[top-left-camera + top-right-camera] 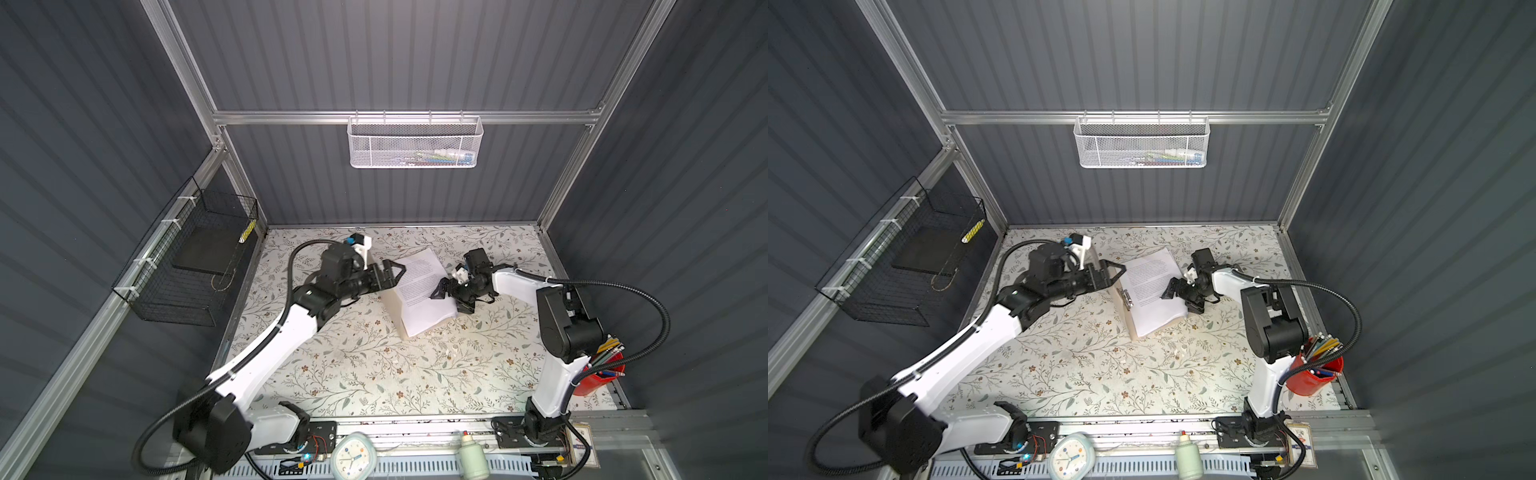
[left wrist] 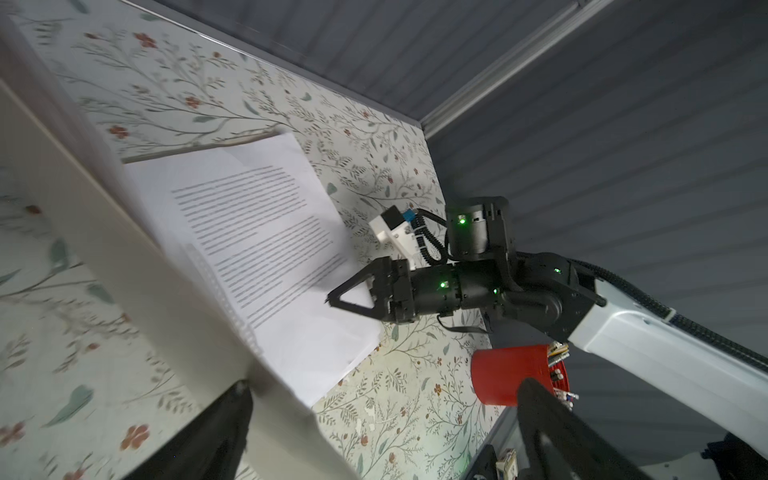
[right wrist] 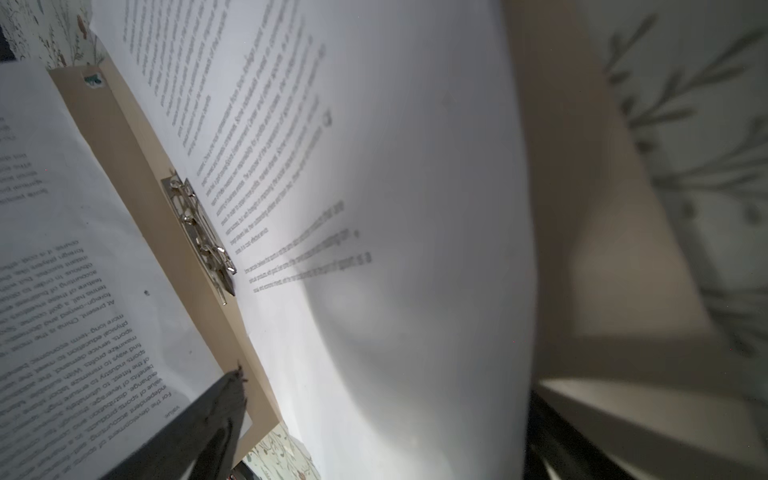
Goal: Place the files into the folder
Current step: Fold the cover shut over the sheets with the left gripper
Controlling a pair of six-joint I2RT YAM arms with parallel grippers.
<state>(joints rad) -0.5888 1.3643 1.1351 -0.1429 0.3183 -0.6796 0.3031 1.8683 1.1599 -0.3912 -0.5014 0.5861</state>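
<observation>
Left gripper [image 1: 399, 277]: jaws wide apart, holding nothing; raised cover of the folder [image 1: 394, 311] stands between its fingers. Folder lies open just ahead of it. Files [image 1: 419, 286]: stacked inside the folder, between both grippers. Right gripper [image 1: 446, 302]: jaws wide apart over the stack's edge, one sheet curling between them.

The folder [image 1: 394, 309] lies open on the worktop [image 1: 374, 374], toward the back middle, with the files [image 1: 419, 282] on it. The left end effector [image 1: 398, 275] is at its left side, and the right end effector [image 1: 451, 299] is over the files' right edge. A pen cup [image 1: 598, 380] stands at the front right.
</observation>
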